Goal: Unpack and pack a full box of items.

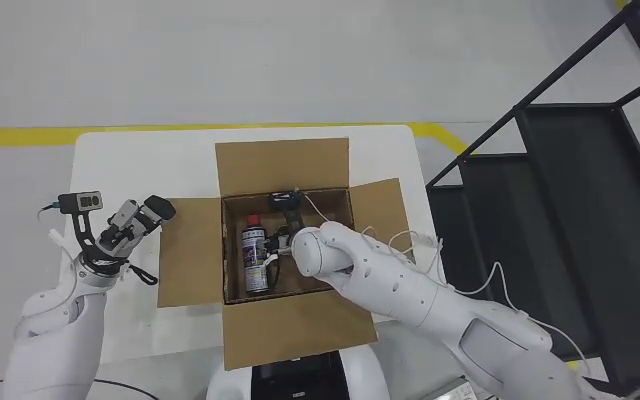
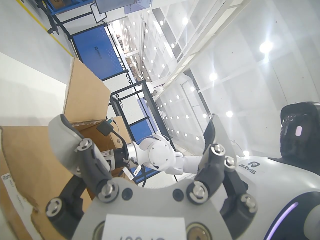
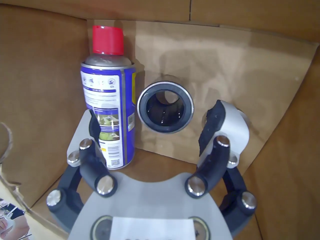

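While right hand [image 3: 153, 121] hangs spread inside brown cardboard box [image 3: 37, 76] by blue red-capped spray can [image 3: 110, 96] and metal ring [image 3: 165, 106], left hand [image 2: 136, 128] spread at worktop [image 1: 130, 160] left edge

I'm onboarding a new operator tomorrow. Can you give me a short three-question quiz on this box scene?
1. True or false: the right gripper is shut on the spray can.
2. Which is inside the cardboard box? A. the left gripper B. the right gripper C. both
3. What colour is the spray can's cap, and what lies beside the can?

Key
1. False: it is open.
2. B: the left gripper is open and outside the box, off to one side.
3. Red; a metal ring with a dark inside.
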